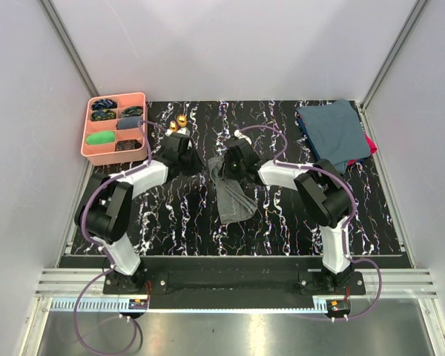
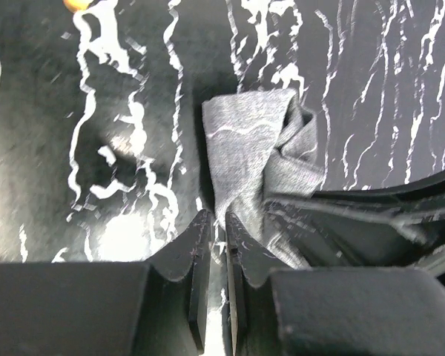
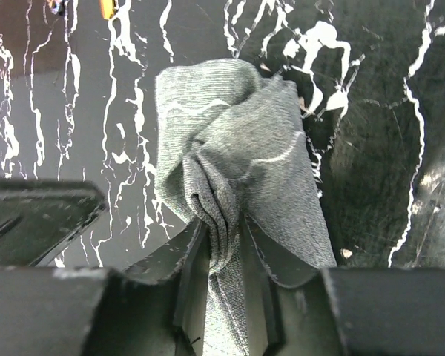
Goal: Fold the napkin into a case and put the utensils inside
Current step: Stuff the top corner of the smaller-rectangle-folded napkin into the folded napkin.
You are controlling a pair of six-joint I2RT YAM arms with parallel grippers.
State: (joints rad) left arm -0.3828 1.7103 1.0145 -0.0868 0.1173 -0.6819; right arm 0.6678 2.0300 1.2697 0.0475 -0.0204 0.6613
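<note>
Cloth is the main thing here: the napkin (image 1: 234, 199), grey and all bunched up, lies in the middle of the black table (image 1: 282, 222) with white streaks. From above, its far end goes partly under the right arm tip, so we cannot see all of that part, and the rest trails back toward the arms as a crumpled strip.

The right gripper (image 3: 221, 231) is clamped on the napkin. In the right wrist view a thick bundle of folds runs down between its two fingers and fills the space, and the fingers press it from both sides. The bottom of that view cuts off the cloth.

The left gripper (image 2: 216, 222) is just beside it, to the left. Its fingers stand only a thin slit apart. A corner of the napkin comes down right to the slit, but we cannot tell if it is pinched or only lies behind the fingertips. Dark parts of the other arm hide some cloth on the right of that view.

The utensils (image 1: 181, 119) lie at the far edge of the table, well apart from the napkin, near the pink tray (image 1: 115, 158). From above they are tiny gold spots, and we cannot make out their shapes. A pile of blue cloths (image 1: 330, 130) sits in the far right corner.
</note>
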